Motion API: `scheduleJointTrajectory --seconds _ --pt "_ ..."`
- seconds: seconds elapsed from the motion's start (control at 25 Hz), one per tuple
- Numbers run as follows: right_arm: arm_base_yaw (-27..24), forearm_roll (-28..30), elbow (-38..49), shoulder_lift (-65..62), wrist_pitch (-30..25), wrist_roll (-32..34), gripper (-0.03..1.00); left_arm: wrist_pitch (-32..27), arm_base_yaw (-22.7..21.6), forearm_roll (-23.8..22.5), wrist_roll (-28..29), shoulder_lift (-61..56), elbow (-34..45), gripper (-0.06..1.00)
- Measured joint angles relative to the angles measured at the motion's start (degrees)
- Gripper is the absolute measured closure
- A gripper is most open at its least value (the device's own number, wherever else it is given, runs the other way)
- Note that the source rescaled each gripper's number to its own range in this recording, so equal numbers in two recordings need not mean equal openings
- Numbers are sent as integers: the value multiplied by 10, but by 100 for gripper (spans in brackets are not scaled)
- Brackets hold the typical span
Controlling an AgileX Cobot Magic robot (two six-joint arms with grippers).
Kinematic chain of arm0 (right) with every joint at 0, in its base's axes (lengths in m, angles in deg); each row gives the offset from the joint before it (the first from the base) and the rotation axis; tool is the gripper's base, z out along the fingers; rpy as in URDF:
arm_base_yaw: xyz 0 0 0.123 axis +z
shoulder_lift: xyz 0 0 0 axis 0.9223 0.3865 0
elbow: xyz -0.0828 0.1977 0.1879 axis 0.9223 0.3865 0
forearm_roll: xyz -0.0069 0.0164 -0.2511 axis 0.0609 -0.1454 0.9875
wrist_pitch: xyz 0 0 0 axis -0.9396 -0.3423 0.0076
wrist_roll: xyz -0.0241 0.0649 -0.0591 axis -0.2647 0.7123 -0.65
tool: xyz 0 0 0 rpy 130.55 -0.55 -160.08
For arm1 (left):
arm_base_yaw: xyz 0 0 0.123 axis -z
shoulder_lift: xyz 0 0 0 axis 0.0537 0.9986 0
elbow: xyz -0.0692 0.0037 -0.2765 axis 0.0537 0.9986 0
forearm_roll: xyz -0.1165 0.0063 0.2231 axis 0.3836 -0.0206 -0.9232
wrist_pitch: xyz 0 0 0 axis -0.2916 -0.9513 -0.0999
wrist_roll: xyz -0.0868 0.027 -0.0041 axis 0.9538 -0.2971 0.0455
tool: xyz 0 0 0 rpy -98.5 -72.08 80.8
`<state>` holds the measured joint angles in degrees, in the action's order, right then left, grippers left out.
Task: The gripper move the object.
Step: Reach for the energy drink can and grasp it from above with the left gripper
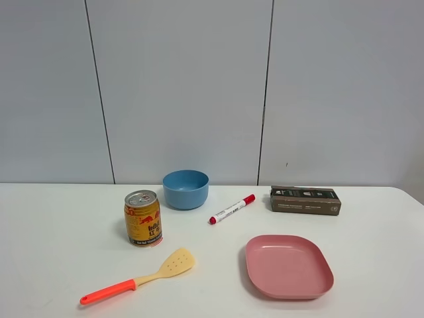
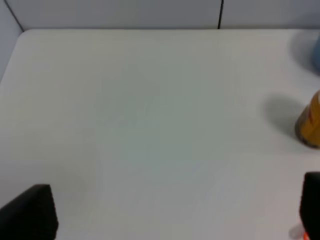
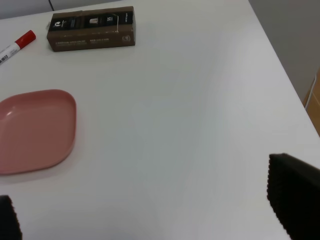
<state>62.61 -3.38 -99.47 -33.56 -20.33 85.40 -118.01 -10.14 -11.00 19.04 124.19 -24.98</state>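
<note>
white table, grey wall behind. can stands upright left of mid frame, lower left of blue bowl, not touching. left gripper wide open, empty, prob so can fits between; right gripper same.

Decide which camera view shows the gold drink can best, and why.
The exterior high view: the drink can stands whole and upright, logo and silver top clear. The left wrist view catches only a blurred yellow strip of it at the picture's edge. The right wrist view lacks it.
</note>
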Motion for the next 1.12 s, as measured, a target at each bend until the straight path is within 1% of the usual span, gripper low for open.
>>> scheduleJointTrajectory --seconds 0.16,0.32,0.44,0.52,0.68,1.04,1.12 --pt "0 0 0 0 0 0 -3 43 0 18 -23 66 -24 -4" --pt "0 0 0 0 0 0 -3 102 0 54 -49 119 -25 -4" --pt "0 0 0 0 0 0 -3 130 1 82 -60 154 -26 -4" --pt "0 0 0 0 0 0 -3 140 7 87 -67 173 -26 -4" --pt "0 0 0 0 0 0 -3 165 50 88 -71 210 -26 -4" --pt "0 0 0 0 0 0 -3 248 194 90 -72 302 -26 -4" --pt "0 0 0 0 0 0 -3 268 221 90 -72 322 -26 -4"
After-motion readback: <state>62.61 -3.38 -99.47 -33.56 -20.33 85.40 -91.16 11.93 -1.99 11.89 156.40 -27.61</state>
